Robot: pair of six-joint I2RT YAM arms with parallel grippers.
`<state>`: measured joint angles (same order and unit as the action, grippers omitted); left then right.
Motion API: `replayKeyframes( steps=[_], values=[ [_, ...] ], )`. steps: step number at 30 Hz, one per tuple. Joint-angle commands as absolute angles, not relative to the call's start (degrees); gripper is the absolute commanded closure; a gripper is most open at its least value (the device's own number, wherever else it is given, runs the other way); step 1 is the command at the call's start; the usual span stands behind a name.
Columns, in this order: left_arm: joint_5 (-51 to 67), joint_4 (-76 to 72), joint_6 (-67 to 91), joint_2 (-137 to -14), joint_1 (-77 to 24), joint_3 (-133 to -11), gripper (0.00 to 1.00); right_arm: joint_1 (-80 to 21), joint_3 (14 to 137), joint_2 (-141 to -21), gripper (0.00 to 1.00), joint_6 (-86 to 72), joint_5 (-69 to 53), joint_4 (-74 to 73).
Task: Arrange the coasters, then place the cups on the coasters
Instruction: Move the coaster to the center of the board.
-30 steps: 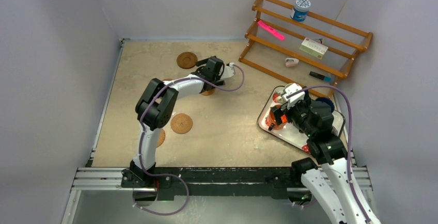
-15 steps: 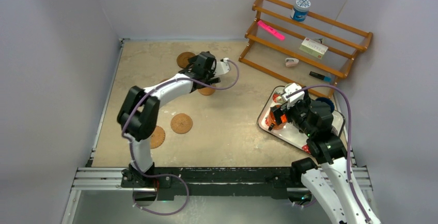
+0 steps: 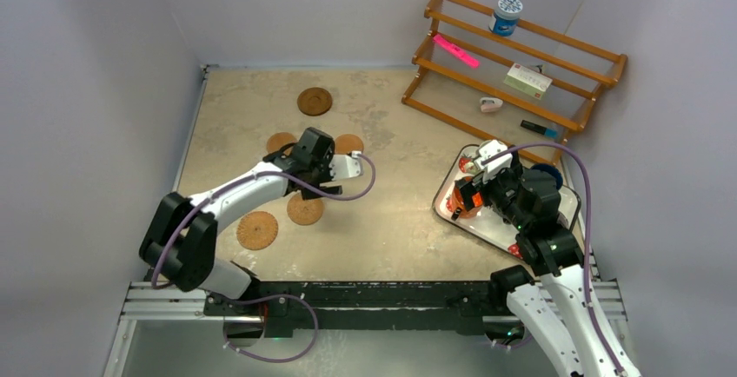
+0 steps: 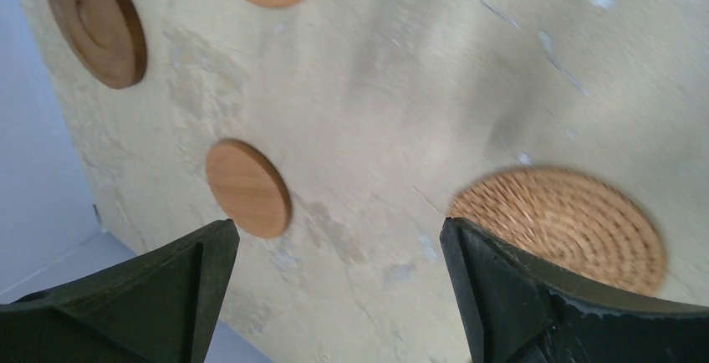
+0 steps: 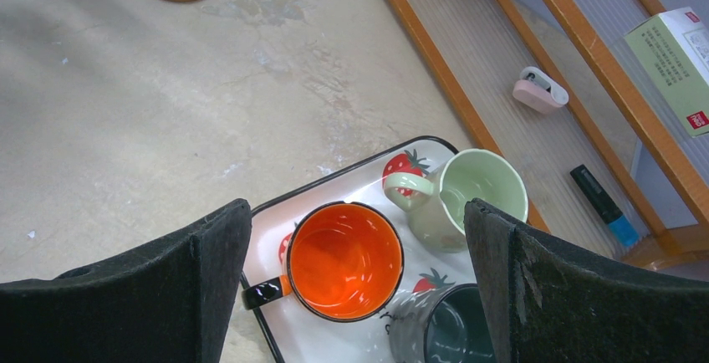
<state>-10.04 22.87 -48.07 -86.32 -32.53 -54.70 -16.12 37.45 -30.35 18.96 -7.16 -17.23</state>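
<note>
Five coasters lie on the table: a dark wooden one point(image 3: 315, 101) point(image 4: 92, 20), two smooth light ones point(image 3: 281, 142) point(image 3: 349, 143) and two woven ones point(image 3: 305, 208) point(image 3: 257, 230). My left gripper point(image 3: 323, 177) point(image 4: 334, 296) hovers open and empty among them, with a smooth coaster point(image 4: 247, 187) by its left finger and a woven one point(image 4: 560, 225) by its right. My right gripper point(image 3: 474, 188) point(image 5: 358, 237) hangs open over the orange cup point(image 5: 344, 261) on the strawberry tray point(image 5: 276, 229). The pale green cup point(image 5: 476, 191) and a dark grey-teal cup point(image 5: 456, 329) stand beside it.
A wooden rack point(image 3: 521, 56) leans at the back right, holding a blue-and-white tub point(image 3: 505, 14), a pink strip point(image 3: 456, 49), a box point(image 3: 527, 80) and a marker point(image 3: 539, 128). Grey walls close in the left, back and right sides.
My left arm has drawn back from the far coasters toward the near left, jaws open and empty throughout. The right arm has not moved.
</note>
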Motion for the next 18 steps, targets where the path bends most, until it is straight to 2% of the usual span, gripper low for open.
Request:
replayKeyframes(
  steps=[1,7,18],
  values=[
    [-4.7,27.5,-50.5,-78.6,-32.4,-50.5,0.00,-16.4,37.7,-29.9,0.01,19.1,-8.2,-16.0],
    [-4.6,29.7,-51.3,-76.4,-32.6,-46.6,0.00,-16.3,37.8,-29.9,0.01,19.2,-8.3,-16.0],
    [-6.5,23.8,-51.1,-82.3,-35.2,-42.7,0.00,-16.4,37.6,-29.7,0.01,19.1,-8.2,-16.0]
  ],
)
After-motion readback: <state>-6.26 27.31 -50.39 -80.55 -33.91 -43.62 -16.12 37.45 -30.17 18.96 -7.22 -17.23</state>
